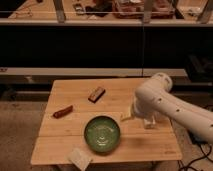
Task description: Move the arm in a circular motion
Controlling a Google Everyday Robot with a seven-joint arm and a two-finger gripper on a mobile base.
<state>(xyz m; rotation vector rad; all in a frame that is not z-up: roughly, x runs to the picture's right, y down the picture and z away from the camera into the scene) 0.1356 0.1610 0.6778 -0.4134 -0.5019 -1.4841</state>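
One arm point(167, 107) bends over the surface point(70, 95), right side, gripper point(127, 118) near the green bowl point(102, 134) (open or closed, can't tell), likely held clear for circling

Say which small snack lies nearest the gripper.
The brown bar, up-left of the gripper by the green bowl's rim; the reddish stick and white packet lie farther off.
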